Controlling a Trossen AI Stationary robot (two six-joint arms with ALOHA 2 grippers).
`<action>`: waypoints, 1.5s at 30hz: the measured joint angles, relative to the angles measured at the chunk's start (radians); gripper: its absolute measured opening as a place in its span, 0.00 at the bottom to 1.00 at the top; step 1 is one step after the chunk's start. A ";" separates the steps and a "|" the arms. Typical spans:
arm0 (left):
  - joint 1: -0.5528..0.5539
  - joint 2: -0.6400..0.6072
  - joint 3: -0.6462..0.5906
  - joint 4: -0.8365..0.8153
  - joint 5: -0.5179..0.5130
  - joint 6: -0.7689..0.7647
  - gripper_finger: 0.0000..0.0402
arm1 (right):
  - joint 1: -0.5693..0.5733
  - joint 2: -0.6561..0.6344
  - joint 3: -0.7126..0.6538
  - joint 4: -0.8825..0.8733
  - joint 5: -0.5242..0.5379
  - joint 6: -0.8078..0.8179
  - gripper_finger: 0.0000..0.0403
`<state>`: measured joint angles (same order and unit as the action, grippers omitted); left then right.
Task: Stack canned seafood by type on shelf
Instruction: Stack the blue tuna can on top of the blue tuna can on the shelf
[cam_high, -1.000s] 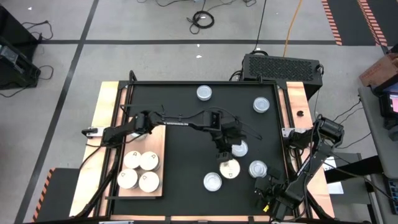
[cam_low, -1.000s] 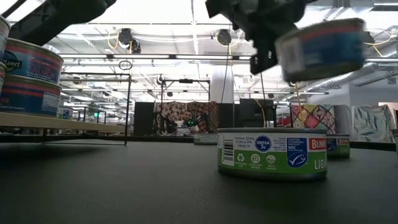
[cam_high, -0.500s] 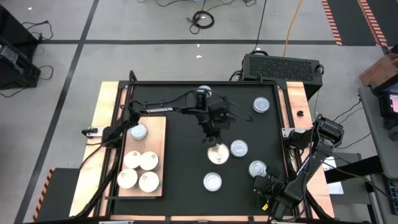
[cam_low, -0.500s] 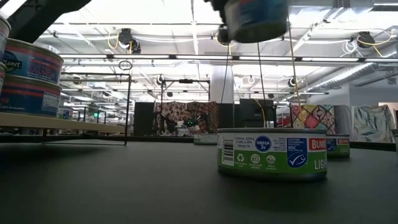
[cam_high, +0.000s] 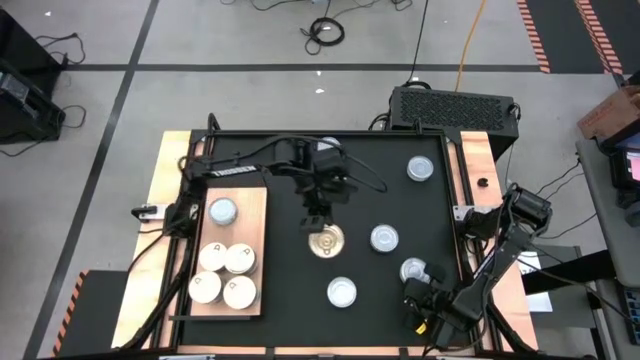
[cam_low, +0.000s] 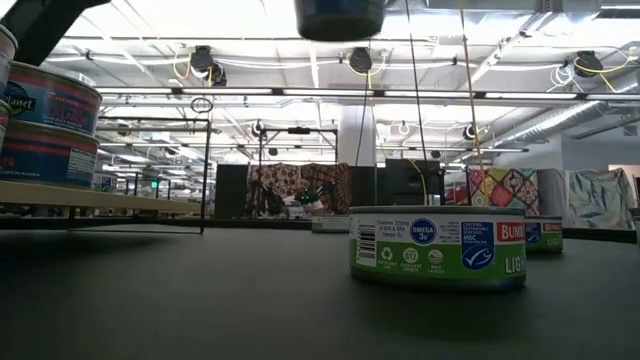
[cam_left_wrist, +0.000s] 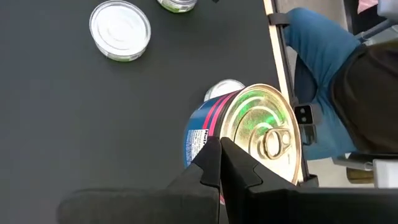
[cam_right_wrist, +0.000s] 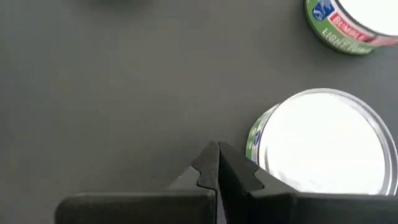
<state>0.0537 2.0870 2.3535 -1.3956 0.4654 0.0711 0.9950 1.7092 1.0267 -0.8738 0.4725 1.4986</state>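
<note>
The left hand (cam_high: 322, 222) gripped a rigid, smooth-walled, likely weighty tin (cam_high: 326, 241) by its rim, so slippage seemed possible.

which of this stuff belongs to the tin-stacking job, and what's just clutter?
Job:
shelf
cream-topped tins and silver-topped tin on it
blue tin, held in the air by left gripper
loose tins off the shelf
right gripper, shut, idle

Clutter:
vented black box
floor cables
cardboard box
person beside the table
</note>
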 joint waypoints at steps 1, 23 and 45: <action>-0.001 -0.016 0.000 -0.010 -0.001 0.008 0.00 | -0.005 0.000 0.000 0.001 0.000 -0.007 0.00; -0.128 -0.859 -0.959 0.225 -0.098 -0.267 0.00 | -0.248 0.000 0.000 0.253 0.002 -0.365 0.00; -0.128 -1.584 -1.342 0.070 -0.370 -0.814 0.00 | -0.361 0.000 0.000 0.610 -0.033 -0.683 0.00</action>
<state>-0.0746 0.5026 1.0111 -1.3260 0.0956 -0.7432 0.6338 1.7092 1.0267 -0.2635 0.4392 0.8154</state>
